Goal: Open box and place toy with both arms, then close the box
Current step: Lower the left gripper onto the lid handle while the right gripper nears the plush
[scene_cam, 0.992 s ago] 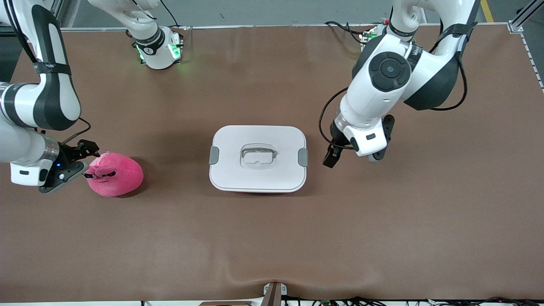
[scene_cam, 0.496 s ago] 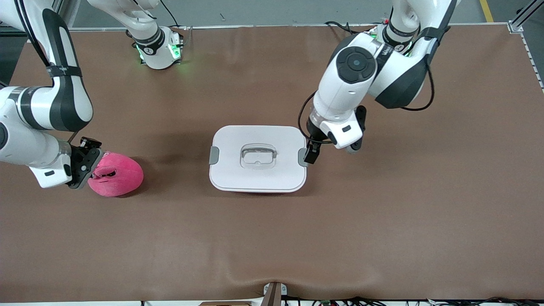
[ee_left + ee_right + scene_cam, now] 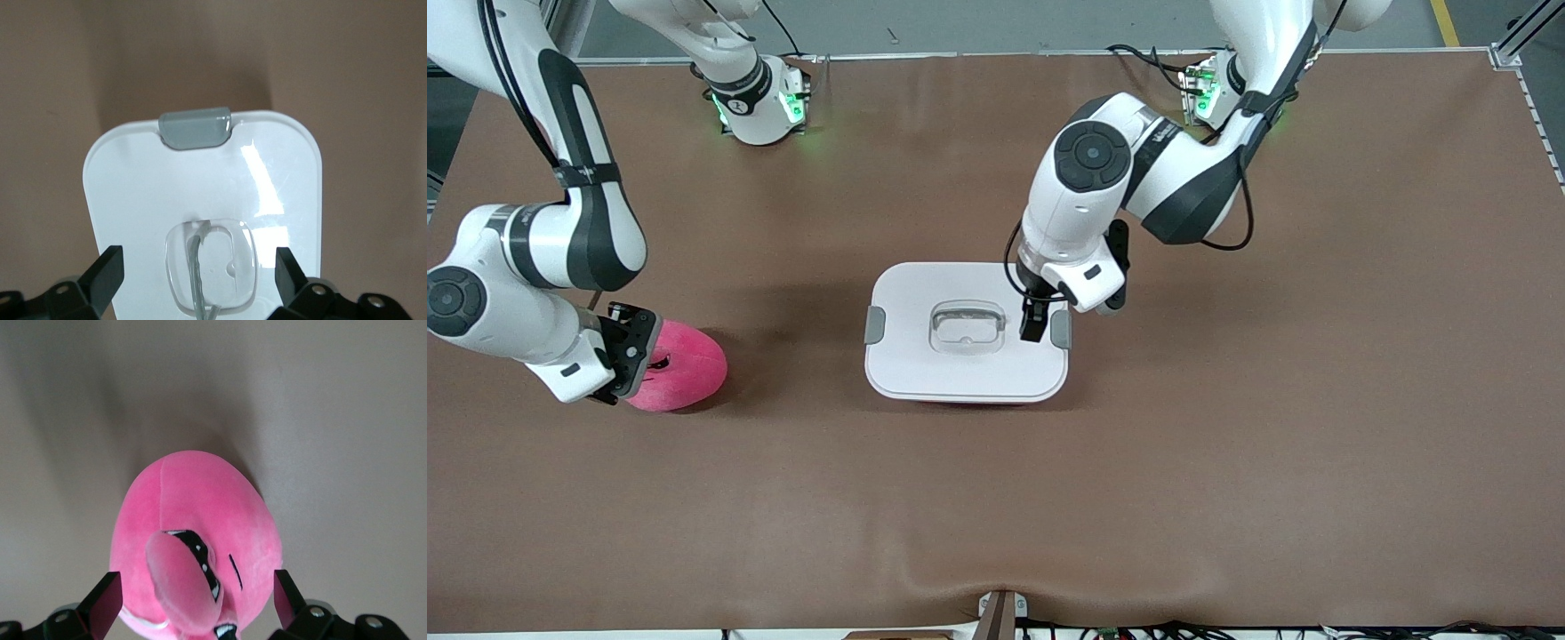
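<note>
The box (image 3: pixel 898 364) stands mid-table with its flat white lid (image 3: pixel 133 193) shut. Grey clips (image 3: pixel 874 325) sit at both ends of it, and the clear recessed handle (image 3: pixel 967 325) is in the middle. My left gripper (image 3: pixel 1033 322) hangs open over the lid between the handle and the clip at the left arm's end. In the left wrist view its fingers (image 3: pixel 110 270) stand either side of the handle (image 3: pixel 212 270). The hot-pink toy (image 3: pixel 689 369) lies toward the right arm's end. My right gripper (image 3: pixel 636 356) is open low over it, its fingers (image 3: pixel 107 597) flanking the toy's face (image 3: pixel 193 573).
Brown table mat (image 3: pixel 1227 444) spreads all round the box and toy. The two arm bases with green lights (image 3: pixel 760 102) (image 3: pixel 1209 89) stand at the edge farthest from the front camera. A small bracket (image 3: pixel 1000 613) sits at the nearest edge.
My left gripper has swung from beside the box to over the lid near the handle. My right gripper has moved from beside the toy to over its face end. Both stayed open.
</note>
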